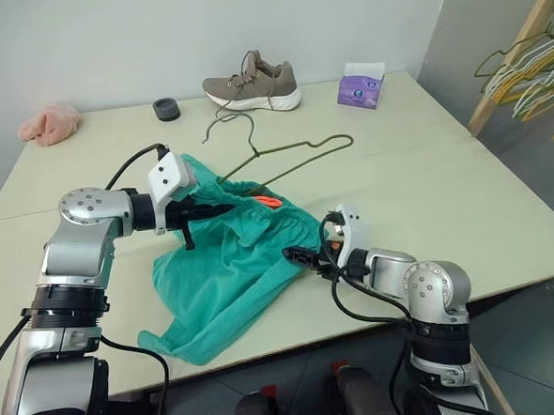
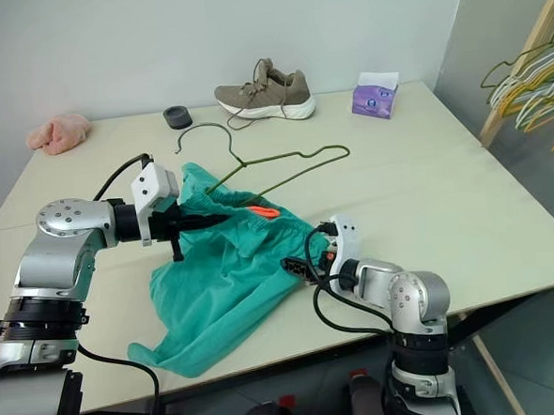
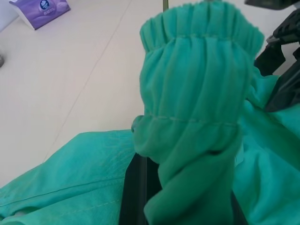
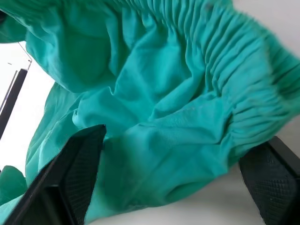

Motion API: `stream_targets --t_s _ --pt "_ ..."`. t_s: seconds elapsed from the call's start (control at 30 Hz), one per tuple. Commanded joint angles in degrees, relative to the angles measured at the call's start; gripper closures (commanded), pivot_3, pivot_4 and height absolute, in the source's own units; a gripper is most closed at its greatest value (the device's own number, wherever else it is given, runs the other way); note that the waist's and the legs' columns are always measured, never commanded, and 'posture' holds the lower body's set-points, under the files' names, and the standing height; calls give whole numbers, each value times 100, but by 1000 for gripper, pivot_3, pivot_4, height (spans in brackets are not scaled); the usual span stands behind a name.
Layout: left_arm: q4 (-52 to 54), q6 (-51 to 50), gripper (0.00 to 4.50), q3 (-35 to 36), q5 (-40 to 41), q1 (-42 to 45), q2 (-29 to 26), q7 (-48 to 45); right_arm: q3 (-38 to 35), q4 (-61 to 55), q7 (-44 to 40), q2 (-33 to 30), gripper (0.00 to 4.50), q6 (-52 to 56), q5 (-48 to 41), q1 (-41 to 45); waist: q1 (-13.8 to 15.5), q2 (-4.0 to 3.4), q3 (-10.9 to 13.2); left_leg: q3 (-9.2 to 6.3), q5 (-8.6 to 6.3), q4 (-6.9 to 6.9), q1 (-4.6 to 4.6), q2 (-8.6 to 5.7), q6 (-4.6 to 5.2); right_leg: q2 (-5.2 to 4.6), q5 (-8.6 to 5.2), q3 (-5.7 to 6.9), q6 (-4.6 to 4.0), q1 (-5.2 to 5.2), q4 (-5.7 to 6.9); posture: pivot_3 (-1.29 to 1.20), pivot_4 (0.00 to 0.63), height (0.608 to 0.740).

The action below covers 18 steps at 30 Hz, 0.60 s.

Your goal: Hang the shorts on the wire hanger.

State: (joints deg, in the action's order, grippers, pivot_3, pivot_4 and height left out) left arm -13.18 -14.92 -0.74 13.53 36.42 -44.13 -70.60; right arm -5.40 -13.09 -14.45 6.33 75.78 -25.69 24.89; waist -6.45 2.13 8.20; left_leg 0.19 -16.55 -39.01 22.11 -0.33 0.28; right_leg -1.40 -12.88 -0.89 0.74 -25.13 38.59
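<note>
light: bright, even, soft | shadows: faint | glare: none | blur: right wrist view slightly soft

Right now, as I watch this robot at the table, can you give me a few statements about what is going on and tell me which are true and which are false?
1. The left gripper is shut on the waistband of the shorts. True.
2. The shorts already hang from the wire hanger. False: the left gripper holds them up by the waistband, with the hanger raised and only partly inside it.
3. The right gripper has its fingers spread on either side of a fold of the shorts. True.
4. The shoe stands on top of the shorts. False: it stands apart, near the far edge of the table.
5. The pink cloth lies at a far corner of the table. True.
</note>
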Motion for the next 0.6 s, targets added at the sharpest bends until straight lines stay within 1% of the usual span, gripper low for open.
stream_targets --t_s 0.03,0.17,0.2,0.33,0.37,0.43,0.6 --pt "279 -23 4500 192 149 -19 -72 74 623 -123 -107 -412 1228 -728 303 66 -6 0 0 0 0 0 0 0 0 0 0 0 0 0 0 -136 106 740" --pt "368 -157 4500 316 250 -84 -76 171 1120 -84 -153 -921 2577 -1643 715 -25 -7 0 0 -1 0 0 1 0 0 0 0 1 0 -1 0 -137 105 740" --pt "419 -266 4500 383 327 -110 -78 210 1248 -31 -166 -1104 2983 -1983 904 -20 -8 0 0 0 0 0 1 0 0 1 0 1 0 -1 0 -139 105 740" --pt "735 -875 4500 693 752 -262 -159 276 1558 257 -309 -1845 4373 -3264 1591 12 -12 1 0 1 0 0 1 0 0 2 0 0 1 -1 -2 -138 105 740" --pt "819 -1011 4500 745 845 -303 -191 272 1590 319 -347 -1986 4447 -3511 1697 16 -12 1 0 1 0 0 2 0 0 2 0 0 1 -1 -2 -138 105 740" --pt "1106 -1381 4500 835 1114 -489 -382 93 1457 434 -509 -2308 4447 -3852 1762 22 -15 1 0 1 0 0 1 0 0 3 -1 -1 1 -1 -3 -138 105 740" --pt "1637 -1978 4500 884 1607 -1013 -1052 -498 1148 641 -919 -3040 4447 -4426 1783 -21 -14 1 0 1 0 2 0 5 0 8 -1 0 1 0 -4 -128 105 740"
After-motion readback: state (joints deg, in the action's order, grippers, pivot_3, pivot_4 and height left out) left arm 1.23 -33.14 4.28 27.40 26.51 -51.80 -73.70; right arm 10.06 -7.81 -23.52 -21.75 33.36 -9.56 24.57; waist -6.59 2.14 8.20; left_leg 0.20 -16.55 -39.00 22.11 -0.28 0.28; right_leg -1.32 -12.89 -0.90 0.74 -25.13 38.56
